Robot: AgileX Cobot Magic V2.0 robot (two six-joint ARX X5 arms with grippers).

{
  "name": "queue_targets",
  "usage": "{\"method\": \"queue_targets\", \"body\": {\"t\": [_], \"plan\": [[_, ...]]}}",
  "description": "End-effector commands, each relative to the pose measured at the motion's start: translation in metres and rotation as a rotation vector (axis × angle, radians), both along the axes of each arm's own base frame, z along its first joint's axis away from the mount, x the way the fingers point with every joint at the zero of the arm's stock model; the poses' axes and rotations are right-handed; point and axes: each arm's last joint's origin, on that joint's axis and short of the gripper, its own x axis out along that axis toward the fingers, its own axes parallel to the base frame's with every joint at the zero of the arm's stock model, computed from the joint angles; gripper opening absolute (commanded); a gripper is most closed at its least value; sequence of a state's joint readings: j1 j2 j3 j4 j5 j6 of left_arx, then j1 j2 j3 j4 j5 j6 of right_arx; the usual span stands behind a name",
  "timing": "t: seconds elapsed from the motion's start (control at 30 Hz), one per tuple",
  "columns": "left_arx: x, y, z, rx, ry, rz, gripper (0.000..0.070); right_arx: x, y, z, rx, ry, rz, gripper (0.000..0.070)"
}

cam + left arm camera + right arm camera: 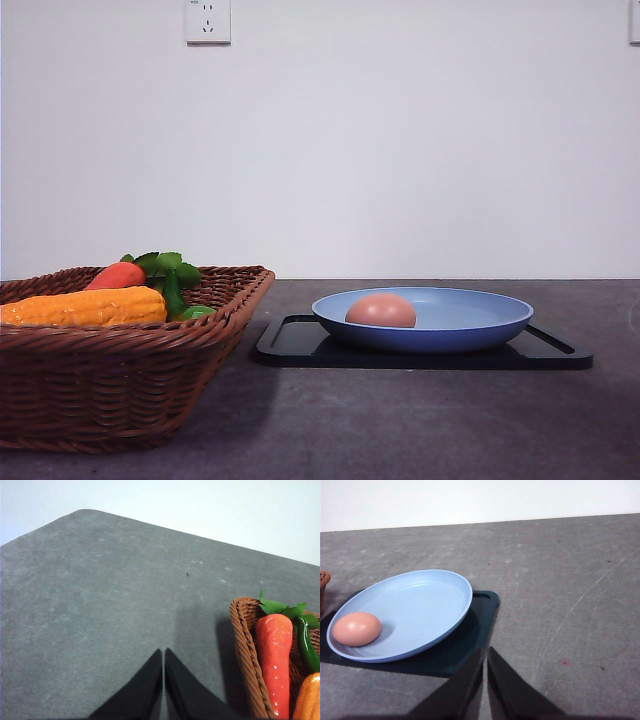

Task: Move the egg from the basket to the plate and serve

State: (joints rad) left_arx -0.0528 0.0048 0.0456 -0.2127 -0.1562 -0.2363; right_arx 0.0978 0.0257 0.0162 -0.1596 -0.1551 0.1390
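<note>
Left claw: the left gripper [163, 680] has its dark fingers pressed together, holding nothing, poised over bare grey table [100, 605] just beside the basket's corner.
Right claw: the right gripper [485, 680] is likewise closed and empty, hanging above the table near one corner of the black tray [480, 615].
Egg: the reddish-brown egg [381, 311] lies inside the plate, on its basket-facing side, touching the inner slope near the rim.
Plate: the light-blue plate [480, 325] sits on the tray [560, 355], to the right of the basket and apart from it.
Basket: the wicker basket [110, 390] holds a carrot [117, 275], a corn cob [85, 307] and something green; no egg can be seen in it.
Done: the transfer looks complete, with the egg resting in the plate and free of either claw.
Left: serving appears to remain, probably lifting or moving the plate or tray; neither claw grips anything yet.
</note>
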Motion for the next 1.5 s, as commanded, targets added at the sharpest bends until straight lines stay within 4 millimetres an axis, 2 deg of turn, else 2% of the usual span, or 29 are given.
{"method": "queue_targets", "body": {"t": [0.0,1.47], "plan": [[0.0007,0.0001,-0.0091,-0.005,0.038,0.004,0.0,0.0001,0.0002,-0.0013,0.01,0.003,0.001,0.0],[0.0007,0.0001,-0.0091,-0.005,0.038,0.004,0.0,0.0001,0.0002,-0.0013,0.01,0.003,0.001,0.0]]}}
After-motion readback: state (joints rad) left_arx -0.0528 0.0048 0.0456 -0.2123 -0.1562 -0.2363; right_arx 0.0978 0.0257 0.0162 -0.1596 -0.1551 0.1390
